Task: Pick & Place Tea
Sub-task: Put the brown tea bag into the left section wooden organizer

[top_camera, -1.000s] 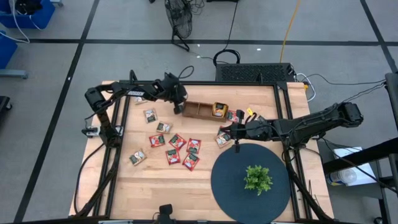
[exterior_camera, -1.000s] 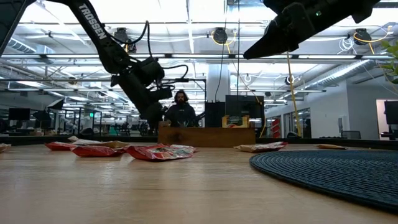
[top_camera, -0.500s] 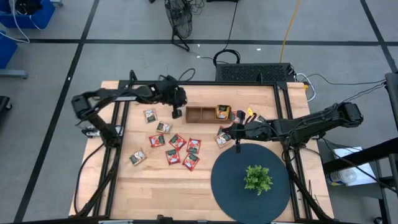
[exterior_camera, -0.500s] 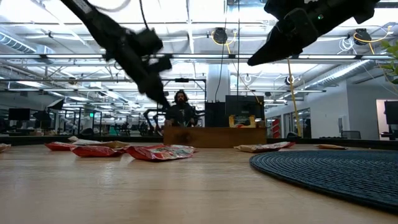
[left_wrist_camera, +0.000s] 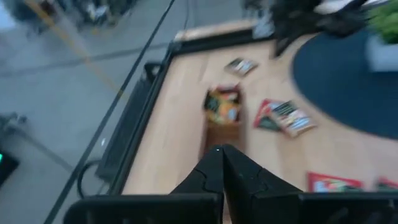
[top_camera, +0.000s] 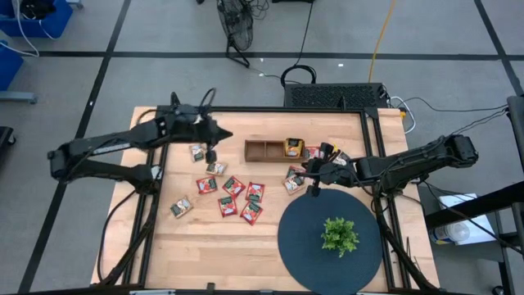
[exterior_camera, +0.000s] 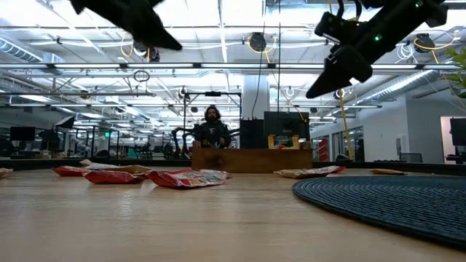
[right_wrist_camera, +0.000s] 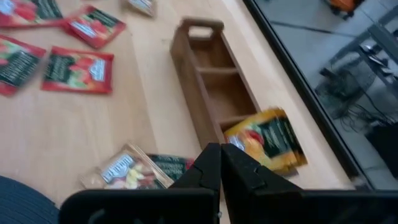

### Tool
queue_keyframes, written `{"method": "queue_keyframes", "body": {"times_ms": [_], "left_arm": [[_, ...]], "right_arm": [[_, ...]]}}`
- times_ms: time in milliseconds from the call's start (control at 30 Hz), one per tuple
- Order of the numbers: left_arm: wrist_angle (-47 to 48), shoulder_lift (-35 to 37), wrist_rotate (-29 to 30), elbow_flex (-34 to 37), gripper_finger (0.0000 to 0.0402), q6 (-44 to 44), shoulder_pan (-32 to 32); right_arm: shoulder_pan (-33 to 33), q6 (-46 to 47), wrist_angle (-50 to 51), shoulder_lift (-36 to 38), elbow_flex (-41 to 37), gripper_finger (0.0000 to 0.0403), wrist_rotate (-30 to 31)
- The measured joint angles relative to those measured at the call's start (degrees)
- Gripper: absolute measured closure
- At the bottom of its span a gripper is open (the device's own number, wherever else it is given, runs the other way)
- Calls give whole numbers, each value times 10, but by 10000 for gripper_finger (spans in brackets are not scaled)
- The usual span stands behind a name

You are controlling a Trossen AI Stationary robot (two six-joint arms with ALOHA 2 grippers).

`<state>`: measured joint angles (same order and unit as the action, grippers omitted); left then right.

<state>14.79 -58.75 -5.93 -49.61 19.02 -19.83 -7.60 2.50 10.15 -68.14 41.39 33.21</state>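
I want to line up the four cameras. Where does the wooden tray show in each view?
High view: wooden tray at the table's far middle.
Low view: low brown wall at centre, behind the red sachets.
Left wrist view: just beyond the shut left fingers.
Right wrist view: upper middle.
Shared landmark: the orange sachet in its end compartment.

Wooden tray, mat and plant on the table

Three-compartment wooden tray (top_camera: 273, 148) at centre; small green plant (top_camera: 339, 235) on dark round mat (top_camera: 299, 238), lower right.
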Motion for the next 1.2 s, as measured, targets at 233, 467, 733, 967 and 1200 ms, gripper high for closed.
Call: {"method": "queue_keyframes", "body": {"times_ms": [233,467,733,967,1200], "left_arm": [[-59,93,0,86,394,-9,60],[-181,201,35,253,390,-97,65],[-210,350,51,349,391,-181,65],[-221,454,90,394,396,-219,65],[-235,497,116,437,397,-242,81]], "right_arm": [[0,24,23,0,0,403,2],[0,28,22,0,0,403,2],[0,28,22,0,0,403,2],[0,27,30,0,0,403,1],[0,49,73,10,-1,403,0]]}}
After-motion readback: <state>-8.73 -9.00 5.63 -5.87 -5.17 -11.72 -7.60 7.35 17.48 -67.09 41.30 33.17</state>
